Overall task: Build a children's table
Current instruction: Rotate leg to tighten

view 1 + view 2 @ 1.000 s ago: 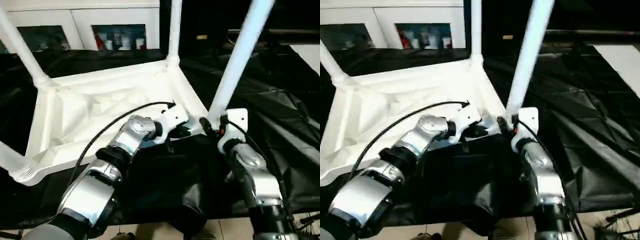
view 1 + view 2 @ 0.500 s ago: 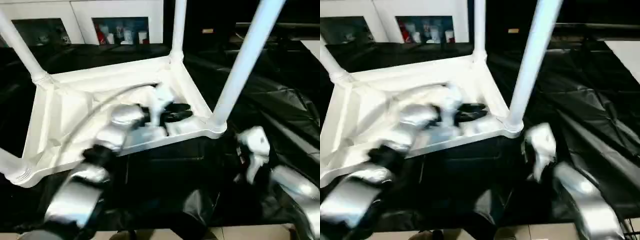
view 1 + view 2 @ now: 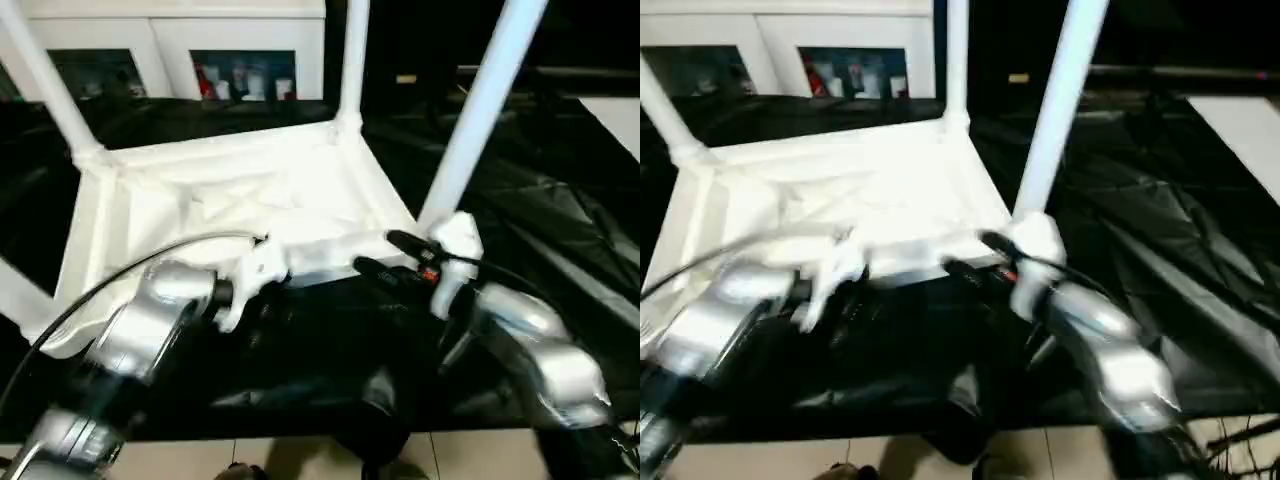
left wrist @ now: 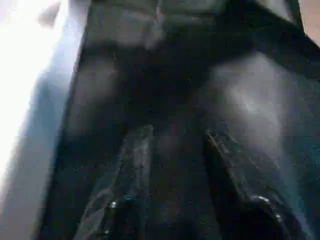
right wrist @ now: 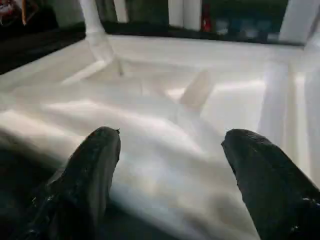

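My right gripper point(image 5: 170, 150) is spread wide, empty, at the near rim of the upside-down tabletop point(image 3: 230, 200) mid-frame. My left gripper point(image 4: 172, 150) is parted over the black sheet point(image 3: 560, 220). Four legs point(image 3: 480, 110) look socketed; flipping upright seems all that's left.

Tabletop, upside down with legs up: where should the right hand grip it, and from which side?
Judging by its pose, grip the tabletop by its near rim, beside the near right leg, coming in from the robot's side. That raised edge wall faces the robot and looks thin enough to pinch. The right hand is open and already faces it.
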Available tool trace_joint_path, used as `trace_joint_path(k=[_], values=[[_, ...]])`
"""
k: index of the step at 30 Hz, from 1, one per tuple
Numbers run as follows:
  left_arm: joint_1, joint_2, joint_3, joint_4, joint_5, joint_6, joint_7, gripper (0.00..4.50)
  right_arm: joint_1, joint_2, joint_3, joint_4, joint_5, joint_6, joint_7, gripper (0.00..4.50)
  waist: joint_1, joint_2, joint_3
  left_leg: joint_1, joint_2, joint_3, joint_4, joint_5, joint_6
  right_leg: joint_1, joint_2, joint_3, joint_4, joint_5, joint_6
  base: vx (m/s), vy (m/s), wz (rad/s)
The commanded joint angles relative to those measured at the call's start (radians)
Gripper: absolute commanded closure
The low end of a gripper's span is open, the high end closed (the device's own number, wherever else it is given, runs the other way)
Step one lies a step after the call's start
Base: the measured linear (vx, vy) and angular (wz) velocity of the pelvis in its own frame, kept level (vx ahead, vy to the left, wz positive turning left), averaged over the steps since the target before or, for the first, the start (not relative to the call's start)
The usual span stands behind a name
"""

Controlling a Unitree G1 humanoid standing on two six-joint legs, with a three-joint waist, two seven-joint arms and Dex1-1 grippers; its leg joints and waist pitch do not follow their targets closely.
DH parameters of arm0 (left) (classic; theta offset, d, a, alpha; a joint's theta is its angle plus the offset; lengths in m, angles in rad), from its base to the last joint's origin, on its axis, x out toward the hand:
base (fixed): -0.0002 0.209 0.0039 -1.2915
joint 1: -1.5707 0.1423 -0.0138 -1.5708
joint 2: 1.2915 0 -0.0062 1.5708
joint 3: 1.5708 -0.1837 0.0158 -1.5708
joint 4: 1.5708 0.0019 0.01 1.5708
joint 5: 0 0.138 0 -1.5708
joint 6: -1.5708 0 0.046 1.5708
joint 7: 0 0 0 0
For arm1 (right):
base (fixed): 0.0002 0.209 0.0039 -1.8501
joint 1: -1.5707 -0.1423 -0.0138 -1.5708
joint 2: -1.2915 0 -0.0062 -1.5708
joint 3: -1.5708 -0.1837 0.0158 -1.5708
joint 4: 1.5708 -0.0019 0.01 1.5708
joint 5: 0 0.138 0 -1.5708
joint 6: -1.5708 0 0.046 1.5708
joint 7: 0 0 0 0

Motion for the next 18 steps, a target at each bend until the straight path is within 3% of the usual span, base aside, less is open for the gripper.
trace_joint_path(k=[1, 2, 3, 4, 5, 6, 8, 11, 14, 18], values=[[0.024, 0.017, 0.0, -0.038, 0.036, 0.027, 0.042, 2.23, -0.052, 0.021, -0.041, 0.095, -0.007, -0.057, -0.052, 0.89, 0.0, 0.001, -0.074, 0.03, 0.038, -0.014, -0.078, -0.246, -0.015, 0.026, -0.043, 0.03, -0.063, -0.286, -0.197, 0.0, 0.0, 0.0], [0.024, 0.017, 0.0, -0.038, 0.036, 0.027, 0.042, 2.23, -0.052, 0.021, -0.041, 0.095, -0.007, -0.057, -0.052, 0.89, 0.001, 0.0, -0.076, 0.027, 0.035, -0.012, -0.075, -0.233, -0.009, 0.029, -0.041, 0.033, -0.059, -0.257, -0.2, 0.0, 0.0, 0.0], [0.04, 0.018, 0.01, -0.03, 0.071, 0.009, 0.096, 2.15, -0.089, 0.04, -0.075, 0.159, -0.002, -0.079, -0.092, 0.89, 0.007, -0.001, -0.083, 0.034, 0.037, -0.009, -0.071, -0.211, -0.001, 0.028, -0.041, 0.033, -0.054, -0.213, -0.206, 0.0, 0.0, 0.0], [0.054, 0.02, 0.021, -0.031, 0.093, -0.001, 0.142, 2.11, -0.117, 0.056, -0.102, 0.209, 0.006, -0.097, -0.119, 0.89, 0.004, -0.002, -0.081, 0.028, 0.035, -0.009, -0.071, -0.194, 0.004, 0.032, -0.04, 0.034, -0.053, -0.19, -0.211, 0.0, 0.0, 0.0], [0.061, 0.012, 0.044, -0.03, 0.098, 0.01, 0.185, 2.11, -0.14, 0.068, -0.128, 0.249, 0.013, -0.116, -0.15, 0.89, 0.005, -0.006, -0.087, 0.019, 0.033, -0.011, -0.068, -0.147, 0.01, 0.043, -0.042, 0.031, -0.04, -0.131, -0.222, 0.0, 0.0, 0.0], [0.061, 0.012, 0.044, -0.03, 0.098, 0.01, 0.185, 2.04, -0.14, 0.068, -0.128, 0.249, 0.013, -0.116, -0.15, 0.89, 0.005, -0.007, -0.089, 0.017, 0.031, -0.01, -0.067, -0.127, 0.016, 0.046, -0.04, 0.031, -0.038, -0.106, -0.225, 0.0, 0.0, 0.0], [0.076, 0.0, 0.095, -0.049, 0.091, 0.033, 0.262, 1.77, -0.172, 0.089, -0.188, 0.321, 0.039, -0.154, -0.219, 0.89, 0.011, -0.007, -0.087, 0.016, 0.029, -0.009, -0.064, -0.089, 0.041, 0.046, -0.039, 0.029, -0.035, -0.053, -0.237, 0.0, 0.0, 0.0], [0.087, -0.009, 0.124, -0.06, 0.075, 0.008, 0.294, 1.61, -0.193, 0.093, -0.235, 0.382, 0.047, -0.2, -0.288, 0.89, 0.014, -0.003, -0.084, 0.016, 0.031, -0.009, -0.064, -0.106, 0.04, 0.044, -0.038, 0.027, -0.036, -0.076, -0.236, 0.0, 0.0, 0.0], [0.085, -0.013, 0.152, -0.03, 0.069, -0.037, 0.325, 1.34, -0.208, 0.078, -0.305, 0.45, 0.051, -0.26, -0.392, 0.89, 0.024, 0.004, -0.082, 0.026, 0.03, -0.009, -0.067, -0.177, 0.008, 0.035, -0.035, 0.026, -0.045, -0.166, -0.212, 0.0, 0.0, 0.0], [0.083, -0.011, 0.151, -0.001, 0.076, -0.082, 0.348, 0.93, -0.218, 0.041, -0.359, 0.511, 0.031, -0.319, -0.463, 0.89, 0.026, 0.005, -0.08, 0.028, 0.029, -0.01, -0.07, -0.225, -0.019, 0.031, -0.031, 0.024, -0.048, -0.205, -0.186, 0.0, 0.0, 0.0]])
